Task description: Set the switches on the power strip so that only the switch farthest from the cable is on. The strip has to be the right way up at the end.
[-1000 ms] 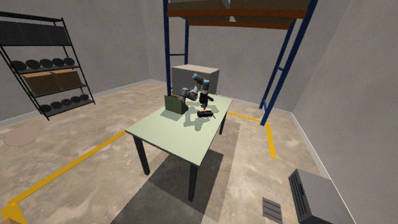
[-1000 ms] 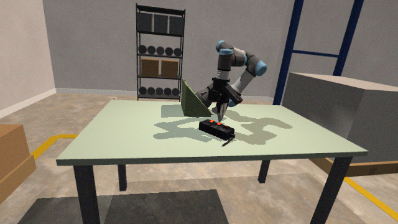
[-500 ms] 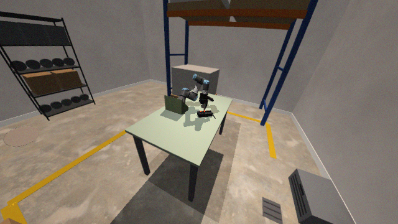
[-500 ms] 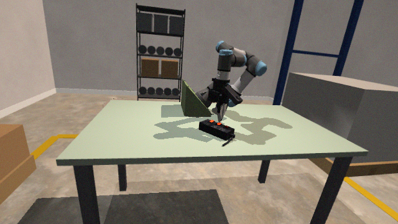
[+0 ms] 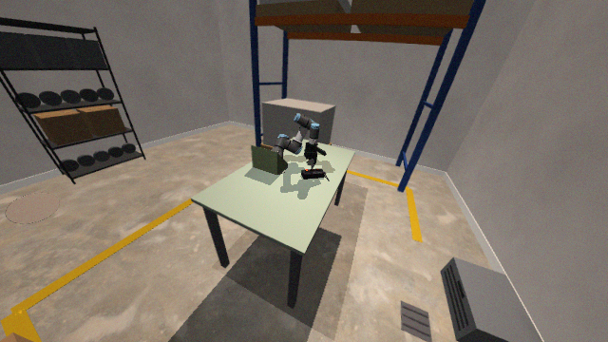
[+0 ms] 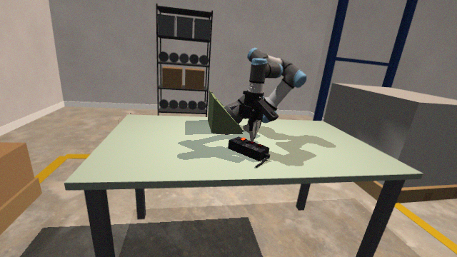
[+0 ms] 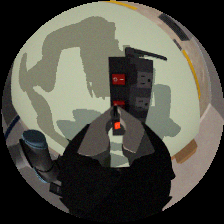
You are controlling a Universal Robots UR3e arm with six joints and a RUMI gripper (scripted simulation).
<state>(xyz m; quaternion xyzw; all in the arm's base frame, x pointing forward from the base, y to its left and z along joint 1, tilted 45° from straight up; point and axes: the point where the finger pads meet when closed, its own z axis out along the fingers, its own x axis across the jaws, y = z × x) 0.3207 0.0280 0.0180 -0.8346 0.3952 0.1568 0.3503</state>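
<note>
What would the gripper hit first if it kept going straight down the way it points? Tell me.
Most likely a red rocker switch on top of the power strip: the shut gripper points down right above it, though the remaining gap is unclear.

A pale green table top on dark legs (image 6: 143,157) carries a dark green wedge-shaped block (image 6: 219,119) near its far edge, with a black metal shelf rack of brown boxes (image 6: 183,61) against the grey back wall and a large grey crate (image 6: 393,121) beside the table.
</note>
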